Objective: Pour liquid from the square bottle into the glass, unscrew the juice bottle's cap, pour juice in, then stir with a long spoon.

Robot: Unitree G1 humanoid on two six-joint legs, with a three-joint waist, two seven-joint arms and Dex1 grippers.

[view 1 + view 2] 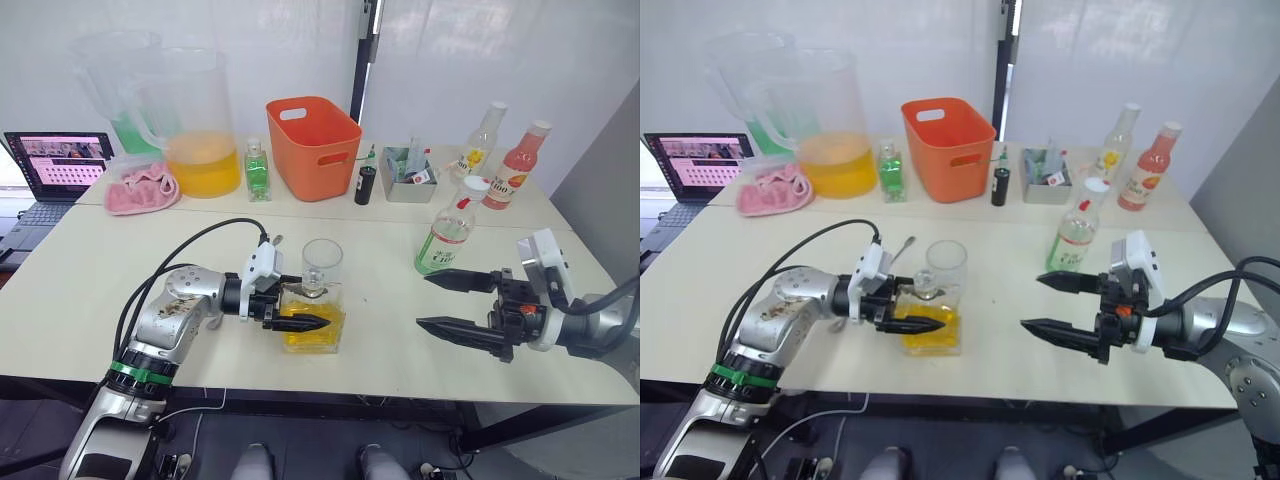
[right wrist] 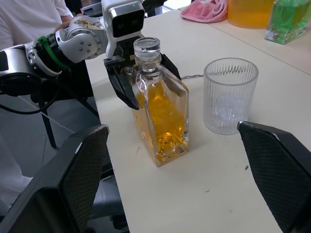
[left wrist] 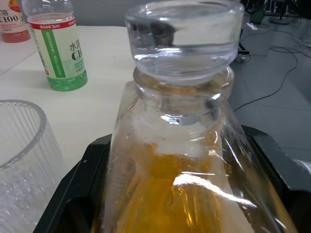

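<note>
The square bottle [image 1: 318, 325] holds amber liquid under a glass stopper and stands on the table near its front edge. My left gripper [image 1: 312, 306] is shut on it, one black finger on each side of its shoulders. Just behind it stands the ribbed clear glass [image 1: 322, 265], which looks empty. The juice bottle [image 1: 446, 232], green-labelled with a white cap, stands upright further right. My right gripper [image 1: 425, 300] hovers open in front of the juice bottle, holding nothing. The long spoon [image 1: 903, 246] lies behind my left gripper, mostly hidden.
Along the back stand a pitcher of orange liquid [image 1: 195, 130], a pink cloth [image 1: 140, 190], a small green bottle [image 1: 257, 170], an orange basket [image 1: 312, 145], a grey box [image 1: 408, 176], a yellow-flower bottle [image 1: 478, 145] and a pink bottle [image 1: 518, 165]. A laptop [image 1: 55, 165] sits far left.
</note>
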